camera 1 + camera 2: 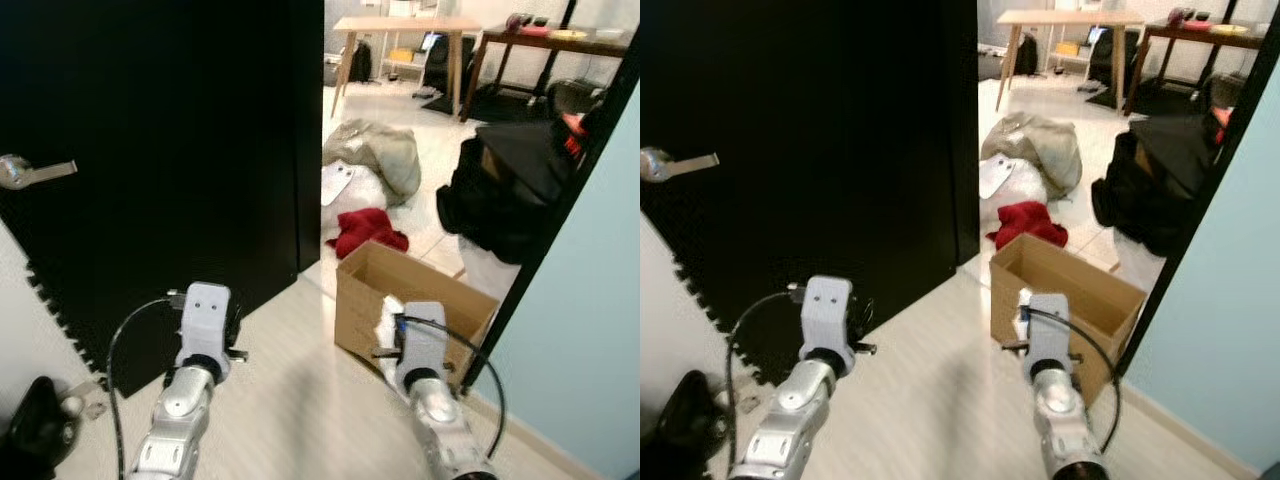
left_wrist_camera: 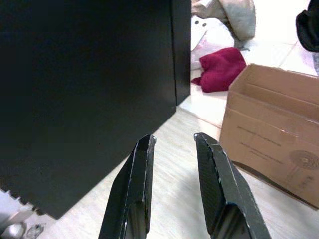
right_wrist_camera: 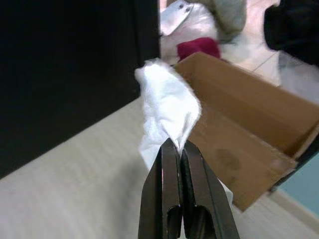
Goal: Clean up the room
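Observation:
My right gripper (image 3: 177,143) is shut on a crumpled white tissue (image 3: 167,104), held in front of the near wall of an open cardboard box (image 1: 418,300) on the pale wood floor. From the head the tissue (image 1: 388,318) peeks out beside my right wrist. My left gripper (image 2: 174,140) is open and empty, held low beside the black door (image 1: 170,150). A red cloth (image 1: 365,230), a white plastic bag (image 1: 350,188) and a grey-green bag (image 1: 385,155) lie on the floor beyond the box.
The doorway is narrow: the black door with a silver handle (image 1: 30,172) on the left, a dark frame and pale blue wall (image 1: 590,330) on the right. A black bag (image 1: 510,185) sits past the box. Tables (image 1: 405,25) stand far back. A black object (image 1: 40,425) lies at lower left.

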Controlling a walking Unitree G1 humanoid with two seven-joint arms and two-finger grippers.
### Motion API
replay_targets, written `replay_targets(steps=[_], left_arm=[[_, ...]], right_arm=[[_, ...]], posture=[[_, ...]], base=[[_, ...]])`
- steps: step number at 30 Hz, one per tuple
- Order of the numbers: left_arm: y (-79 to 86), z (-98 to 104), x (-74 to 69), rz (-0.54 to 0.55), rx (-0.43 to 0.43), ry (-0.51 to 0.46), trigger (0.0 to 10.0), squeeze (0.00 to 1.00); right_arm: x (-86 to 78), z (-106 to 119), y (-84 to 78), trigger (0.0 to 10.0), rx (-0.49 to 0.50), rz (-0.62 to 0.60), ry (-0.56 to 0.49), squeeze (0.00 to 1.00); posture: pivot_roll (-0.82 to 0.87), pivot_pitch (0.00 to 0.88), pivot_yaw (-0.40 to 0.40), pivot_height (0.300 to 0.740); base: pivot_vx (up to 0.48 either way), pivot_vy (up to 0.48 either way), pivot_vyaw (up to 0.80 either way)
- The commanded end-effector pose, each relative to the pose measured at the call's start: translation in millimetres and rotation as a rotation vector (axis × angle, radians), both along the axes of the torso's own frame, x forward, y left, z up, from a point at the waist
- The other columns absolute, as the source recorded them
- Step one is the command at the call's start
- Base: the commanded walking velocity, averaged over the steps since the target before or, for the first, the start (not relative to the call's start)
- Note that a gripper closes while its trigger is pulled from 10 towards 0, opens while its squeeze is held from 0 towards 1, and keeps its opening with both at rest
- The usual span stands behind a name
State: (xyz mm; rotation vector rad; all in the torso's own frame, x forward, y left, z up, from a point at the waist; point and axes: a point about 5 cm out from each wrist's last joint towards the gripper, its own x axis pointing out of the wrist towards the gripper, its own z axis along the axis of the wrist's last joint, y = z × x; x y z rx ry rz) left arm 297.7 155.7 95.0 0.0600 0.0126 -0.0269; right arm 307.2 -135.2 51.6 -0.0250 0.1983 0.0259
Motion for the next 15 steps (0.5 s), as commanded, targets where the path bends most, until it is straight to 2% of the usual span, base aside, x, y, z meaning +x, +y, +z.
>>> replay_targets(steps=[1, 4, 15], left_arm=[[0.2, -3.5, -1.3, 0.002, -0.006, 0.012, 10.0, 0.0], [0.2, -4.0, -1.9, 0.005, -0.008, 0.011, 10.0, 0.0], [-1.2, -5.5, -2.7, 0.0, -0.01, 0.012, 10.0, 0.0]], right_arm=[[-0.8, -2.6, -6.4, 10.0, 0.001, -0.017, 0.013, 0.0], [-0.8, -2.7, -6.7, 10.0, -0.001, -0.014, 0.014, 0.0], [-1.4, -3.6, -7.1, 10.0, -0.013, -0.007, 0.02, 0.0]], posture=[[0.03, 0.046, 0.027, 0.74], [0.02, 0.039, 0.019, 0.74], [0.02, 0.03, 0.016, 0.74]], base=[[0.311, 0.0, -0.55], [0.311, 0.0, -0.55], [0.307, 0.0, 0.0]])
